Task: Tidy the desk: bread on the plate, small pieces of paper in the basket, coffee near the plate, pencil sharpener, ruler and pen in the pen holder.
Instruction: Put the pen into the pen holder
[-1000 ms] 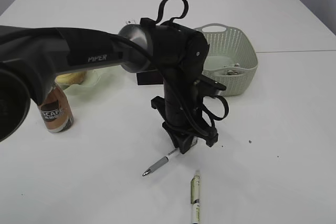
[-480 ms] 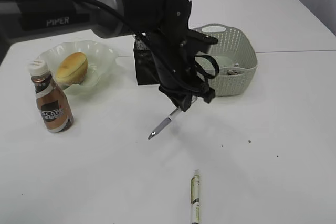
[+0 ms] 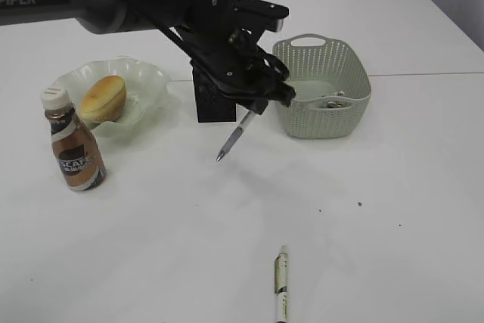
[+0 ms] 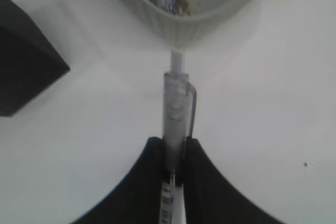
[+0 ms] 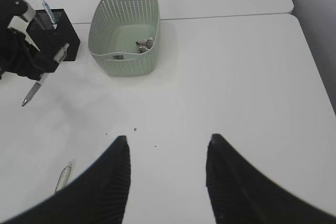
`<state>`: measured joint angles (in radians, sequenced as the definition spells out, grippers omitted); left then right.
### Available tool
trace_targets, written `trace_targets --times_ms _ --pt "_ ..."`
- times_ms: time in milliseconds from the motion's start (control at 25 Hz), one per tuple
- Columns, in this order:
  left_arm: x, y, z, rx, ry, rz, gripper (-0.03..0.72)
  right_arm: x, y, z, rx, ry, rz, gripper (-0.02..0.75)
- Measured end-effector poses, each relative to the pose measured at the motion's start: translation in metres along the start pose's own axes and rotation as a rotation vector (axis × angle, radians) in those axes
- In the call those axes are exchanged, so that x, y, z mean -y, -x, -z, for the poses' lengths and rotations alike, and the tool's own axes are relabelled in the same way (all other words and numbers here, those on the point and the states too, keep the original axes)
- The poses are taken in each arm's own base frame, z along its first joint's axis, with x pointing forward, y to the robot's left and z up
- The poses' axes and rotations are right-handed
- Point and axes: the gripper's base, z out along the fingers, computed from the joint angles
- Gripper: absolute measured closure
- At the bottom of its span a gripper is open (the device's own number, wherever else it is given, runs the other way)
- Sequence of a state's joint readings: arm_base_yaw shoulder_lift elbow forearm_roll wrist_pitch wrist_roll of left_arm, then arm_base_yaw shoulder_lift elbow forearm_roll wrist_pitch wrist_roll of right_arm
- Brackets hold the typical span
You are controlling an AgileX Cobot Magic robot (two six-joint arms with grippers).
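My left gripper (image 3: 254, 105) is shut on a clear pen (image 3: 233, 137), which hangs tip-down above the table between the black pen holder (image 3: 212, 100) and the green basket (image 3: 333, 122). In the left wrist view the pen (image 4: 176, 103) sticks out past the fingertips (image 4: 195, 148), toward the basket wall (image 4: 178, 27). The bread (image 3: 104, 96) lies on the pale plate (image 3: 147, 77), and the coffee bottle (image 3: 72, 149) stands in front of it. Paper bits (image 5: 144, 44) lie in the basket. My right gripper (image 5: 167, 140) is open over bare table. I cannot make out the ruler or the pencil sharpener.
A second pen (image 3: 280, 284) lies on the table near the front edge, to the left of my right gripper in the right wrist view (image 5: 63, 177). A thin item (image 5: 46, 11) stands up out of the pen holder. The left arm reaches in from the upper left.
My left gripper has lifted the clear pen off the table and carried it back and up, to beside the pen holder. The right gripper has not moved.
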<state>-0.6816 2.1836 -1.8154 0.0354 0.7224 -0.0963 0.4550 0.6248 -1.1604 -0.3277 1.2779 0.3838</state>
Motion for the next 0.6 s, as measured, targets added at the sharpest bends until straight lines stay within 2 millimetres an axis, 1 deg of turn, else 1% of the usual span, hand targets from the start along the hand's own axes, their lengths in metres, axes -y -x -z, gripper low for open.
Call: trace_targets --times_ms 120,240,440,600 --pt "-0.005 0.005 0.008 0.097 0.005 0.010 0.633 0.000 0.000 0.000 0.000 0.000 0.000 0.387" --pt "-0.010 0.001 0.009 0.175 0.008 0.021 0.633 0.000 0.000 0.000 0.000 0.000 0.000 0.387" --pt "-0.014 -0.018 0.004 0.318 -0.010 0.025 0.633 0.000 0.000 0.000 0.000 0.000 0.000 0.388" --pt "-0.020 -0.026 0.006 0.452 -0.019 0.016 0.633 0.000 0.000 0.000 0.000 0.000 0.000 0.388"
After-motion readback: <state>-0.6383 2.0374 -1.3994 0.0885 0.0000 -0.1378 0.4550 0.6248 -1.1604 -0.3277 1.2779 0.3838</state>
